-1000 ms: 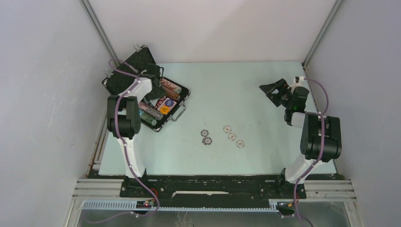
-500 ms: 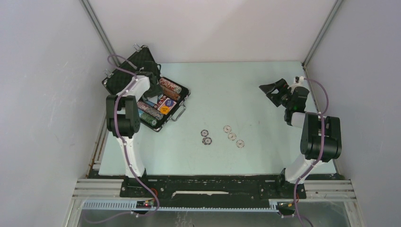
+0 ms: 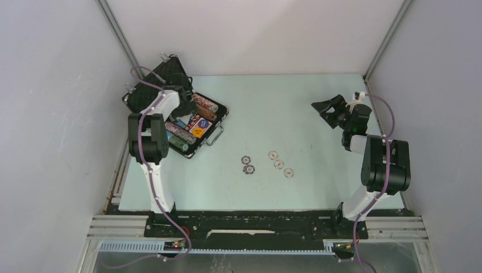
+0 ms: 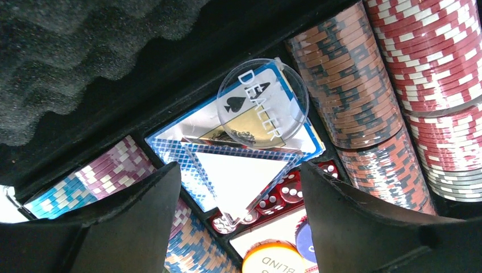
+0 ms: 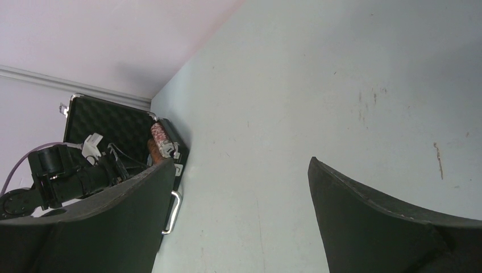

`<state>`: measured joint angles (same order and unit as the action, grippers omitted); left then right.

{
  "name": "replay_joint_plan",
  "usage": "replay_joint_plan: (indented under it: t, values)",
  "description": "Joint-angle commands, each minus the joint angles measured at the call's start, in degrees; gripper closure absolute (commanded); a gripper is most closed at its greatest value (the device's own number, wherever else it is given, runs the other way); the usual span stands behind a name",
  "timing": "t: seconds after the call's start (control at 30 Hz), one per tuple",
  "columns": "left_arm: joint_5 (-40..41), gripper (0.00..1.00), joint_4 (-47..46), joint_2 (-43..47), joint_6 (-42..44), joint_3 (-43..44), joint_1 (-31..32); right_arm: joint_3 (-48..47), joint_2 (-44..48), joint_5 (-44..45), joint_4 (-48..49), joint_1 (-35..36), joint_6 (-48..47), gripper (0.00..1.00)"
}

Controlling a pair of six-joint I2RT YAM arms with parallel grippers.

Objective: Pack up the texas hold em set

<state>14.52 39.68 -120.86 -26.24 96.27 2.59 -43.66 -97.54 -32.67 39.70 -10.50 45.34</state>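
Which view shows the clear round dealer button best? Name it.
Left wrist: the clear round plastic dealer button lies close, lettering readable, on a blue card deck. Top and right wrist views show only the black case, no button discernible.
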Motion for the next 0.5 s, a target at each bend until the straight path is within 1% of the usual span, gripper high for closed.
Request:
replay_joint_plan:
  t: [0.0, 0.2, 0.3, 0.47]
  values:
    - [-1.97, 0.19, -2.33, 1.79, -2.49, -1.15, -0.98, -1.82, -0.28, -0.69, 2.64, 0.13, 0.26, 0.04]
    - [-0.44, 0.2, -5.15, 1.92, -3.05, -1.85, -1.9, -1.78, -0.44, -0.76, 2.82, 0.13, 0.42, 0.04]
    - [-0.68, 0.23, -6.94, 2.15, -2.02, -1.79, -2.31, -1.78, -0.55, -0.93, 3.09, 0.13, 0.57, 0.03]
    - [1.28, 0.22, -6.02, 3.9, -1.99, -2.13, -2.41, -1.78, -0.59, -0.91, 3.27, 0.21, 0.56, 0.03]
